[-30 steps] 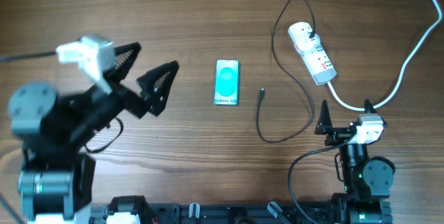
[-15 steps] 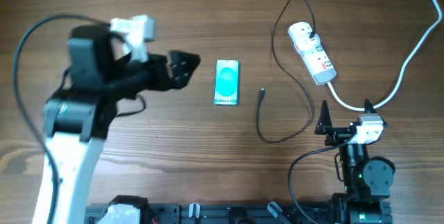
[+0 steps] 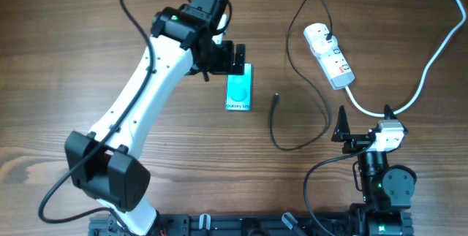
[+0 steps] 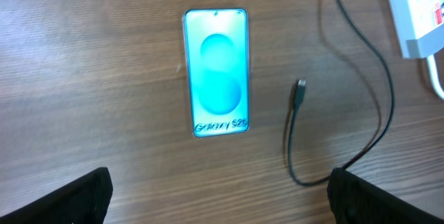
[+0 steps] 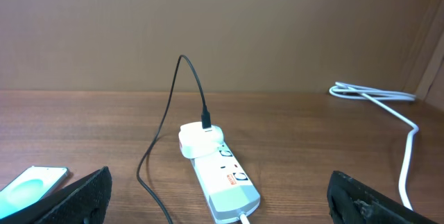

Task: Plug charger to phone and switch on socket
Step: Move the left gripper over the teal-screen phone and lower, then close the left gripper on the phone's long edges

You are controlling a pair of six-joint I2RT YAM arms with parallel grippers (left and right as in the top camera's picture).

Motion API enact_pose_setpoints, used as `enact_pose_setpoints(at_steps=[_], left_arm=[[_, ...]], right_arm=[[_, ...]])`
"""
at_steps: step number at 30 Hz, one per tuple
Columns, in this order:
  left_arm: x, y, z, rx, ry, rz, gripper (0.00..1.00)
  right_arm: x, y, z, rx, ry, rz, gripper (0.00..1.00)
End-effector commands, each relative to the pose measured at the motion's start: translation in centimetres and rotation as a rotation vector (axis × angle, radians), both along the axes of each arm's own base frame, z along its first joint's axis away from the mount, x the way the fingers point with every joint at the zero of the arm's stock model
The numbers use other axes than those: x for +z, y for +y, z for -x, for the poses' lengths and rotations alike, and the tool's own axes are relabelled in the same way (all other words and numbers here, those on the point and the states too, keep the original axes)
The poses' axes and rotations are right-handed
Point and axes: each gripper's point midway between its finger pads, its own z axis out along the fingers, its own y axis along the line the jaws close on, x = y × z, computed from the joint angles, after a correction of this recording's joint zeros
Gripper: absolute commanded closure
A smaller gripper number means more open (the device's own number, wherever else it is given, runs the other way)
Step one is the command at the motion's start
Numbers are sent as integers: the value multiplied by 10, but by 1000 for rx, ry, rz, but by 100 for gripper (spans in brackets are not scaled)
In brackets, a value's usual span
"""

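The left pincer [image 3: 225, 59] hangs over the far end of the phone [image 3: 239, 88], fingers spread wide; the phone lies flat on the surface. Just right of the phone rests the charger [image 3: 276, 99], its plug tip free. The limp, light cable is probably best pinched at the stiff plug head; farther right sit the socket [image 3: 329, 55] and the right pincer [image 3: 364, 123], also spread wide.

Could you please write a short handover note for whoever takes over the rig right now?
Left gripper open, empty, hovering over the far end of the phone.
Right gripper open, empty, parked near its base.
Phone lies flat, screen up; the charger has its plug tip loose beside it, unconnected. Its adapter sits in the socket.
Done: nothing yet.
Left: plug tip into phone, then switch on socket; switch state unreadable.
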Motion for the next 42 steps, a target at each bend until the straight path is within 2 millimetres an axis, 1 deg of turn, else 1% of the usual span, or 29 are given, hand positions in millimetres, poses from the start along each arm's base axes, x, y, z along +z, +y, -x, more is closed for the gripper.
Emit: enact_pose_setpoints(at_steps=[1, 3, 5, 8, 11, 13, 15, 21, 23, 27, 30, 33, 42], left_arm=[[4, -16, -8, -16, -32, 33, 0], [2, -21, -12, 0, -42, 47, 0], [-1, -23, -16, 66, -31, 67, 0], [-16, -26, -20, 126, 10, 68, 0], [-37, -26, -21, 154, 53, 33, 0], [-56, -25, -22, 181, 82, -12, 0], [-72, -23, -24, 202, 92, -58, 0], [-107, -27, -25, 178, 79, -187, 0], [-116, -28, -24, 174, 91, -195, 0], [-129, -30, -26, 173, 104, -203, 0], [-140, -37, -26, 155, 115, -196, 0], [-147, -42, -29, 148, 108, -192, 0], [-151, -43, -30, 121, 101, -195, 0]], right_arm=[[1, -2, 0, -11, -7, 11, 0], [1, -2, 0, -11, -7, 11, 0], [1, -2, 0, -11, -7, 11, 0], [1, -2, 0, -11, -7, 11, 0], [1, -2, 0, -11, -7, 10, 0], [1, -2, 0, -12, -7, 11, 0], [1, -2, 0, -11, -7, 11, 0], [1, -2, 0, -11, -7, 10, 0], [1, -2, 0, -11, -7, 11, 0], [1, -2, 0, -11, -7, 11, 0], [1, -2, 0, -11, -7, 11, 0], [1, -2, 0, -11, -7, 11, 0], [1, -2, 0, -11, -7, 10, 0]])
